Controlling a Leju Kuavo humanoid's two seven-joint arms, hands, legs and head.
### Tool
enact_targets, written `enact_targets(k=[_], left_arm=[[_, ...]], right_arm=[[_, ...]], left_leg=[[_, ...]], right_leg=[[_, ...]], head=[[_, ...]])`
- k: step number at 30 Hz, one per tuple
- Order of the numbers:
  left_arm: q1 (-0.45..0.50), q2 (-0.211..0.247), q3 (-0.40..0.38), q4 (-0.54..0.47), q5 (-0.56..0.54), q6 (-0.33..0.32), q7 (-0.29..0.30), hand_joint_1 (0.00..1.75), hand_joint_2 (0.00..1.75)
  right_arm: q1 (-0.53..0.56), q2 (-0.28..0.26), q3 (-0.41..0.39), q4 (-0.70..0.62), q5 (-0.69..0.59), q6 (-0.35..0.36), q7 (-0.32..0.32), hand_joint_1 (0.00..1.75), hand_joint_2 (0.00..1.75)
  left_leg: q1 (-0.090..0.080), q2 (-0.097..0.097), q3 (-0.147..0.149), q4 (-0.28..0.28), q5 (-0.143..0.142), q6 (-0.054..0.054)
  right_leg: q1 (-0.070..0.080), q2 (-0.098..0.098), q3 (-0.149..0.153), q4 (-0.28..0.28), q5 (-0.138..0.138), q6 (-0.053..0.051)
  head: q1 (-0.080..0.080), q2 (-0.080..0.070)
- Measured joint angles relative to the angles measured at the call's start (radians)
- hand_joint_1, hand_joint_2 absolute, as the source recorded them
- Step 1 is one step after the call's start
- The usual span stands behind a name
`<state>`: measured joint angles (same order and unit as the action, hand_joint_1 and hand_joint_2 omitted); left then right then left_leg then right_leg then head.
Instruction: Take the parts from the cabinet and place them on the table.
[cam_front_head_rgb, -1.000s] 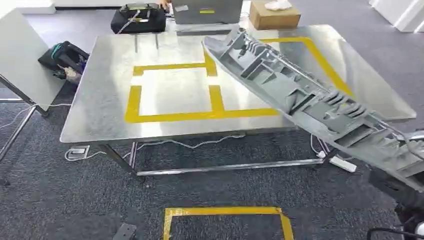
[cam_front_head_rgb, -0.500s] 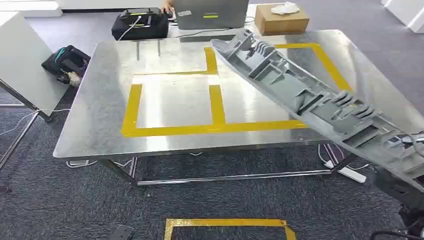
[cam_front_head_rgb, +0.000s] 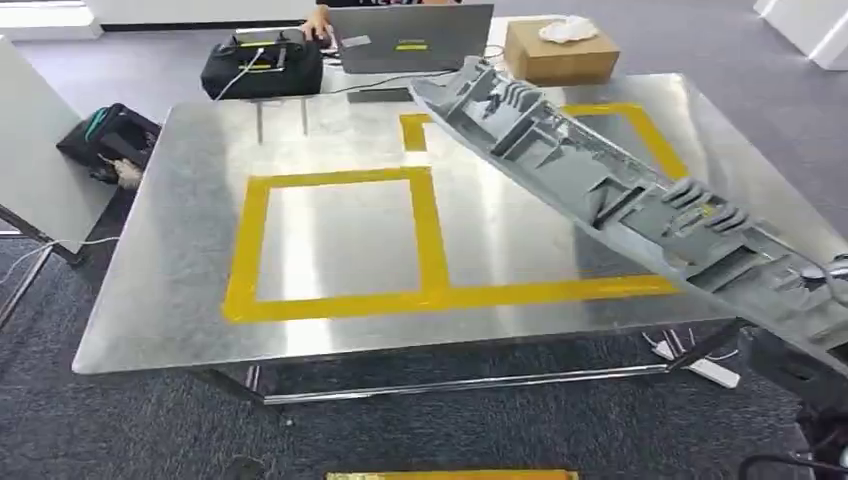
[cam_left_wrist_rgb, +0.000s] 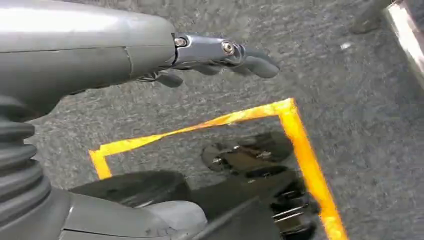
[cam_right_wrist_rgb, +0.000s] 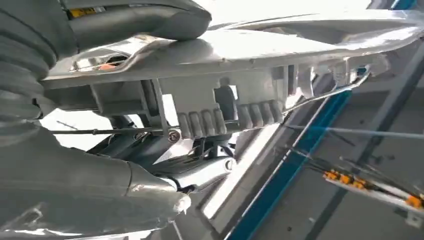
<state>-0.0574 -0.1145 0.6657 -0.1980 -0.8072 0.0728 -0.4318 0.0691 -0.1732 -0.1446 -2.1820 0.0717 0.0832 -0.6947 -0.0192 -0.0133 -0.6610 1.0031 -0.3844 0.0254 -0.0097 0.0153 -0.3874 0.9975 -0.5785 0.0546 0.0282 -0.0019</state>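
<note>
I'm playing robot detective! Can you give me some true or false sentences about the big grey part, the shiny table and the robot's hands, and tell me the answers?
1. The long grey part lies flat inside a yellow tape box on the table. False: it is tilted above the metal table, with its far end over the back edge.
2. The right hand holds the grey part. True.
3. The left hand holds a second part. False: it holds nothing and hangs over the carpet.
4. A cardboard box sits beyond the table. True.
5. The tape on the table is blue. False: the tape is yellow.
</note>
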Motion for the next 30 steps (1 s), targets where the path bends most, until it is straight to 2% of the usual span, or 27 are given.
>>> enact_targets(k=[1,2,3,4,5,7,8,9,10,11,12,13,14,15,16,17,18,20,21,22,23,24,26,27,28,29,30], left_arm=[[-0.004,-0.002,0.002,0.000,0.002,0.000,0.000,0.00,1.75],[-0.008,0.001,0.004,0.000,0.005,0.002,-0.002,0.00,1.75],[-0.013,0.002,0.006,0.000,0.010,0.002,-0.005,0.00,1.75],[-0.018,0.001,0.009,0.000,0.015,0.002,-0.008,0.00,1.75],[-0.020,0.000,0.012,0.000,0.020,0.000,-0.012,0.00,1.75],[-0.020,-0.006,0.019,0.000,0.024,-0.006,-0.021,0.00,1.75],[-0.021,-0.009,0.021,0.000,0.024,-0.009,-0.023,0.00,1.75],[-0.022,-0.012,0.021,0.000,0.023,-0.009,-0.023,0.00,1.75],[-0.022,-0.015,0.021,0.000,0.023,-0.008,-0.023,0.00,1.75],[-0.017,-0.017,0.021,0.000,0.021,-0.007,-0.022,0.00,1.75],[-0.020,-0.017,0.023,0.000,0.018,-0.005,-0.020,0.00,1.75],[-0.022,-0.017,0.022,0.000,0.013,-0.005,-0.018,0.00,1.75],[-0.027,-0.017,0.022,0.000,0.013,-0.005,-0.018,0.00,1.75],[-0.033,-0.017,0.022,0.000,0.013,-0.009,-0.018,0.00,1.75],[-0.040,-0.013,0.023,0.000,0.013,-0.013,-0.018,0.00,1.75],[-0.040,-0.014,0.023,0.000,0.013,-0.015,-0.018,0.00,1.75],[-0.037,-0.013,0.025,0.000,0.013,-0.019,-0.018,0.00,1.75],[-0.025,-0.009,0.027,0.000,0.019,-0.029,-0.024,0.00,1.75],[-0.019,-0.007,0.028,0.000,0.019,-0.029,-0.033,0.00,1.75],[-0.016,-0.005,0.028,0.000,0.020,-0.029,-0.042,0.00,1.75],[-0.016,-0.003,0.029,0.000,0.021,-0.029,-0.045,0.00,1.75],[-0.017,0.000,0.030,0.000,0.021,-0.029,-0.047,0.00,1.75],[-0.017,0.002,0.033,0.000,0.020,-0.028,-0.047,0.00,1.75],[-0.017,0.003,0.033,0.000,0.018,-0.027,-0.047,0.00,1.75],[-0.018,0.004,0.033,0.000,0.015,-0.027,-0.047,0.00,1.75],[-0.018,0.004,0.033,0.000,0.013,-0.026,-0.046,0.00,1.75],[-0.019,0.003,0.033,0.000,0.013,-0.025,-0.046,0.00,1.75]], right_arm=[[-0.007,0.000,0.000,0.000,0.002,0.002,0.002,1.75,1.75],[-0.013,0.000,-0.001,0.001,0.001,0.004,0.002,1.75,1.75],[-0.019,0.000,-0.001,0.003,0.000,0.008,0.001,1.75,1.75],[-0.021,0.000,-0.002,0.005,-0.001,0.012,-0.002,1.75,1.75],[-0.021,0.000,-0.002,0.008,-0.001,0.014,-0.001,1.75,1.75],[-0.020,0.000,-0.010,0.019,-0.001,0.016,0.000,1.75,1.75],[-0.017,0.000,-0.013,0.023,-0.001,0.014,0.000,1.75,1.75],[-0.013,0.000,-0.016,0.026,-0.001,0.013,0.000,1.75,1.75],[-0.008,0.002,-0.018,0.029,-0.002,0.008,0.000,1.75,1.75],[0.002,0.004,-0.020,0.032,-0.003,0.000,0.000,1.75,1.75],[0.013,0.009,-0.025,0.037,-0.009,-0.008,-0.002,1.75,1.75],[0.022,0.012,-0.027,0.039,-0.009,-0.013,0.000,1.75,1.75],[0.026,0.013,-0.034,0.039,0.002,-0.021,0.000,1.75,1.75],[0.027,0.013,-0.041,0.040,0.023,-0.033,0.001,1.75,1.75],[0.039,0.013,-0.050,0.044,0.052,-0.056,0.003,1.75,1.75],[0.056,0.012,-0.060,0.052,0.078,-0.078,0.008,1.75,1.75],[0.071,0.012,-0.075,0.066,0.091,-0.100,0.012,1.75,1.75],[0.098,0.012,-0.108,0.093,0.078,-0.109,0.013,1.75,1.75],[0.118,0.012,-0.123,0.103,0.069,-0.110,0.012,1.75,1.75],[0.136,0.012,-0.139,0.112,0.061,-0.112,0.011,1.75,1.75],[0.150,0.013,-0.148,0.120,0.060,-0.112,0.010,1.75,1.75],[0.159,0.013,-0.158,0.129,0.057,-0.113,0.010,1.75,1.75],[0.169,0.014,-0.171,0.140,0.057,-0.119,0.013,1.75,1.75],[0.171,0.016,-0.177,0.145,0.065,-0.131,0.016,1.75,1.75],[0.175,0.019,-0.184,0.149,0.088,-0.154,0.025,1.75,1.75],[0.177,0.020,-0.191,0.153,0.116,-0.180,0.034,1.75,1.75],[0.181,0.020,-0.198,0.158,0.155,-0.217,0.050,1.75,1.75]], left_leg=[[0.007,-0.002,0.022,-0.010,0.003,0.002],[0.008,-0.002,0.040,-0.012,-0.008,0.007],[0.008,-0.002,0.051,-0.013,-0.022,0.009],[0.009,-0.003,0.063,-0.013,-0.035,0.009],[0.009,-0.004,0.080,-0.013,-0.053,0.010],[0.008,-0.008,0.123,-0.015,-0.086,0.011],[0.008,-0.011,0.149,-0.015,-0.106,0.011],[0.008,-0.013,0.174,-0.015,-0.125,0.010],[0.008,-0.013,0.201,-0.015,-0.146,0.007],[0.006,-0.013,0.208,-0.019,-0.166,0.003],[0.002,-0.017,0.239,-0.011,-0.187,0.001],[0.000,-0.017,0.250,-0.022,-0.195,-0.006],[0.001,-0.016,0.266,-0.027,-0.195,-0.010],[0.002,-0.015,0.260,-0.023,-0.185,-0.015],[0.001,-0.013,0.229,0.024,-0.164,-0.024],[0.001,-0.008,0.182,0.101,-0.135,-0.033],[0.004,-0.004,0.132,0.168,-0.140,-0.039],[0.010,-0.003,0.043,0.260,-0.221,-0.047],[0.013,-0.002,0.010,0.280,-0.264,-0.049],[0.014,-0.002,-0.010,0.275,-0.276,-0.050],[0.016,-0.002,-0.015,0.244,-0.250,-0.050],[0.016,-0.002,-0.007,0.184,-0.189,-0.049],[0.016,0.001,0.020,0.036,-0.028,-0.042],[0.015,0.003,0.012,-0.014,-0.013,-0.038],[0.014,0.002,0.019,-0.004,-0.020,-0.038],[0.013,0.001,0.023,-0.005,-0.006,-0.034],[0.016,0.001,0.026,-0.010,0.001,-0.049]], right_leg=[[0.000,-0.003,-0.019,0.032,0.004,0.004],[0.000,-0.009,-0.056,0.110,0.029,0.007],[0.001,-0.008,-0.111,0.186,0.029,0.007],[0.000,-0.009,-0.166,0.249,0.004,0.008],[0.000,-0.009,-0.219,0.292,-0.054,0.013],[0.001,-0.009,-0.278,0.290,-0.149,0.014],[0.001,-0.009,-0.294,0.256,-0.154,0.013],[0.001,-0.009,-0.301,0.207,-0.125,0.012],[0.001,-0.011,-0.306,0.142,-0.027,0.009],[0.001,-0.018,-0.314,0.080,0.136,0.008],[0.002,-0.028,-0.313,0.056,0.204,0.002],[0.007,-0.020,-0.289,0.064,0.191,-0.009],[0.006,-0.018,-0.288,0.063,0.187,-0.019],[0.006,-0.019,-0.285,0.062,0.184,-0.026],[-0.001,-0.017,-0.276,0.053,0.183,-0.029],[-0.003,-0.020,-0.266,0.046,0.181,-0.033],[-0.004,-0.022,-0.255,0.037,0.176,-0.039],[-0.007,-0.019,-0.236,0.027,0.158,-0.039],[-0.008,-0.018,-0.227,0.026,0.150,-0.039],[-0.010,-0.018,-0.215,0.026,0.139,-0.039],[-0.011,-0.018,-0.202,0.026,0.128,-0.039],[-0.012,-0.017,-0.188,0.026,0.119,-0.037],[-0.015,-0.016,-0.168,0.023,0.102,-0.030],[-0.011,-0.012,-0.161,0.032,0.093,-0.022],[-0.010,-0.008,-0.159,0.027,0.085,-0.014],[-0.011,-0.007,-0.164,0.022,0.078,-0.008],[-0.009,-0.009,-0.158,0.027,0.065,-0.026]], head=[[0.000,0.000],[0.006,-0.001],[0.010,0.000],[0.010,0.000],[0.011,0.000],[0.013,0.000],[0.013,0.000],[0.015,0.000],[0.016,0.000],[0.016,0.000],[0.017,0.000],[0.012,0.000],[0.008,0.000],[0.011,0.000],[0.010,0.000],[0.008,0.000],[0.009,0.000],[0.008,0.000],[0.008,0.000],[0.008,0.000],[0.008,0.000],[0.008,0.000],[0.005,0.000],[0.003,0.000],[0.004,0.000],[0.001,0.000],[0.004,0.000]])
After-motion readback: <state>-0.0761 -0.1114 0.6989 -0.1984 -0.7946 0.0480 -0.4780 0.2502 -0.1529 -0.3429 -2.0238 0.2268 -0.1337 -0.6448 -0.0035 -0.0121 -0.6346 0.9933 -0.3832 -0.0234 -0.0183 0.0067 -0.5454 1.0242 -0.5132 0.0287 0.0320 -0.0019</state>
